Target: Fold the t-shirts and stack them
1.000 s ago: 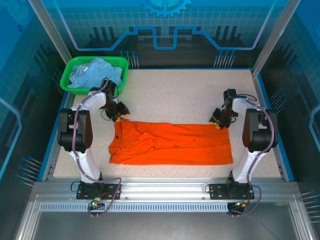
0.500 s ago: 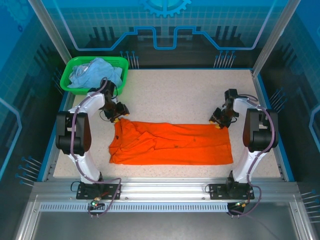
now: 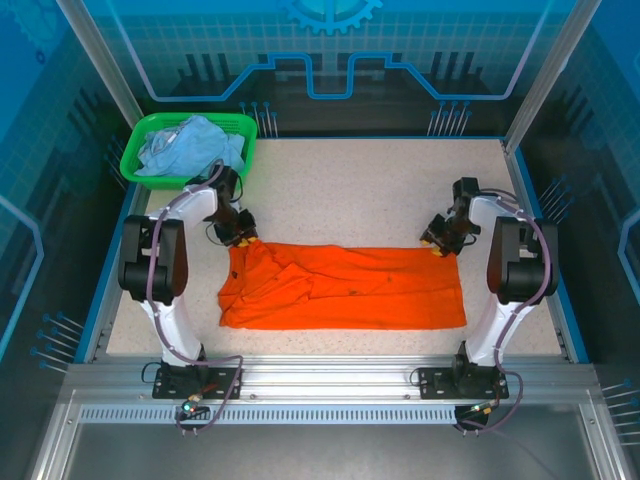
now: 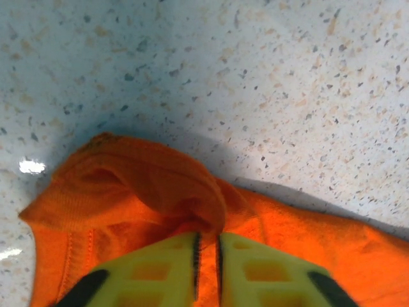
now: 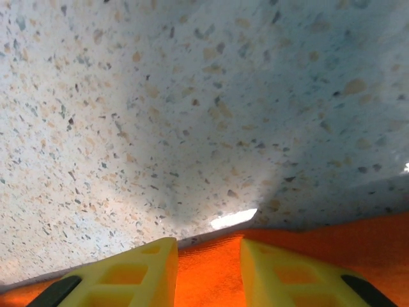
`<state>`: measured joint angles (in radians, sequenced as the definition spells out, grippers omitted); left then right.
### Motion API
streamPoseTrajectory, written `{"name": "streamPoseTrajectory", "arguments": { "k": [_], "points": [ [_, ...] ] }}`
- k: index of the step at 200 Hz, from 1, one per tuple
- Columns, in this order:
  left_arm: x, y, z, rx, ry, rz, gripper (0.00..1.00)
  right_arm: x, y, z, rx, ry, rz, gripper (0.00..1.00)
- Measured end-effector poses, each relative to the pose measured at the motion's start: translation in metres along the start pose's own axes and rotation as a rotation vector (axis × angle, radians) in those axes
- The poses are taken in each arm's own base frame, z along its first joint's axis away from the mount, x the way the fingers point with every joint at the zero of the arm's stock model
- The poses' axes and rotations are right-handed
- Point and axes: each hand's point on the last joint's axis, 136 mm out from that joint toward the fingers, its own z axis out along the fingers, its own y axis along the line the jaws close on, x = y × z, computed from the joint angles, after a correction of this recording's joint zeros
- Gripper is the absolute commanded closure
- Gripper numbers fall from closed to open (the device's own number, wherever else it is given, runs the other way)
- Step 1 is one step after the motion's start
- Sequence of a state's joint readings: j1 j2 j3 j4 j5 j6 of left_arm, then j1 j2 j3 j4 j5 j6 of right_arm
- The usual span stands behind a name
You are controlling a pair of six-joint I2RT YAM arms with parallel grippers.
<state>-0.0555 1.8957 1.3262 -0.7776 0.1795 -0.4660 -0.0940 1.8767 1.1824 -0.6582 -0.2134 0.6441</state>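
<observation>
The orange t-shirt [image 3: 345, 288] lies spread as a wide band across the middle of the table. My left gripper [image 3: 241, 240] is at the shirt's far left corner. In the left wrist view its yellow jaws [image 4: 208, 246] are shut on a raised fold of the orange cloth [image 4: 140, 192]. At the far right corner is my right gripper [image 3: 437, 248]. It is open [image 5: 208, 252], with the flat edge of the orange cloth [image 5: 358, 236] lying between its fingers. The pale blue t-shirt [image 3: 190, 140] sits crumpled in the basket.
The green plastic basket [image 3: 128, 165] stands at the back left corner, just behind the left arm. Speckled tabletop [image 3: 370, 190] stretches beyond the shirt's far edge. A raised blue frame [image 3: 575, 330] borders the table.
My left gripper has closed on the shirt's corner fold and its arm has shifted slightly. The right arm and the shirt's lay look the same.
</observation>
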Motion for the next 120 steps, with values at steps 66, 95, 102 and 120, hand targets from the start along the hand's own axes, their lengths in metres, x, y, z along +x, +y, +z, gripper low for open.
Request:
{"name": "streamPoseTrajectory", "arguments": {
  "k": [66, 95, 102, 120],
  "points": [
    [-0.026, 0.025, -0.006, -0.110, -0.118, -0.016, 1.00, -0.012, -0.015, -0.004, -0.036, -0.008, 0.101, 0.66],
    [-0.039, 0.033, -0.011, -0.135, -0.173, -0.028, 0.97, -0.013, -0.015, -0.004, -0.046, -0.003, 0.117, 0.64],
    [-0.041, 0.033, -0.012, -0.132, -0.178, -0.031, 0.84, -0.013, -0.014, -0.004, -0.049, -0.003, 0.118, 0.64],
    [-0.042, 0.028, -0.012, -0.103, -0.176, -0.029, 0.66, -0.013, -0.014, -0.005, -0.053, -0.001, 0.119, 0.63]
  ]
}}
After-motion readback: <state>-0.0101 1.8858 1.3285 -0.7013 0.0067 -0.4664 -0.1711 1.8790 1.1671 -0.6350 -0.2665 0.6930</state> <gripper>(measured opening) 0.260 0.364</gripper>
